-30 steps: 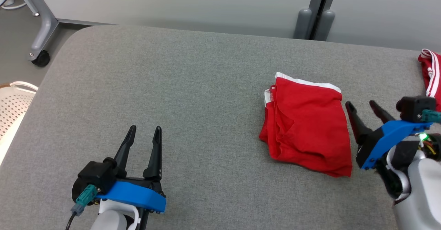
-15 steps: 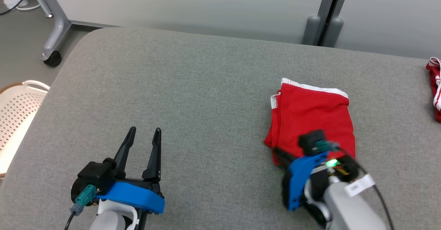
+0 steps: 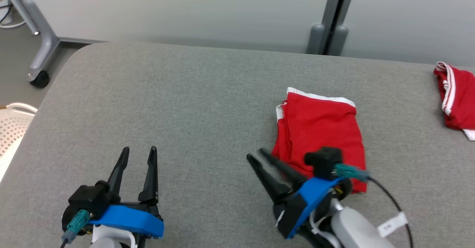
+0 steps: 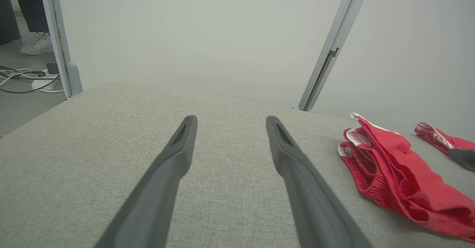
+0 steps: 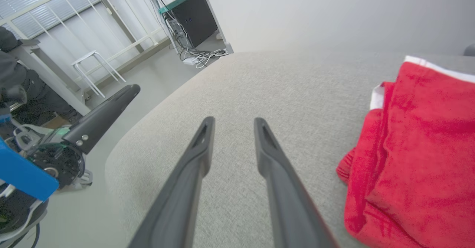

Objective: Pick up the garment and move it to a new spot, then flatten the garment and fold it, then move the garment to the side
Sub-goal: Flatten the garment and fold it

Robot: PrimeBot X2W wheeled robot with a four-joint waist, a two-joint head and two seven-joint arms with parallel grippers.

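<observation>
The garment [image 3: 319,129] is a red pair of shorts with white trim, lying folded and flat on the grey padded table [image 3: 185,103], right of centre. My right gripper [image 3: 255,153] hovers at its near-left corner, fingers pointing away to the left, parted with nothing between them. In the right wrist view those fingers [image 5: 234,119] sit over bare table, with the garment [image 5: 419,147] just to their right. My left gripper [image 3: 139,149] rests open at the near left, well clear of the cloth. From the left wrist, the left gripper [image 4: 231,118] is empty and the garment [image 4: 393,173] lies to the right.
A second red garment with white stripes [image 3: 454,95] lies at the table's far right edge. A white perforated basket [image 3: 11,125] stands off the left side. A grey wheeled frame leg [image 3: 39,55] and a partition post [image 3: 330,29] stand beyond the table.
The right arm swung from the garment's right side across to its near-left corner, and its fingers now stand parted beside the cloth. The head camera shifted. The left arm stayed put.
</observation>
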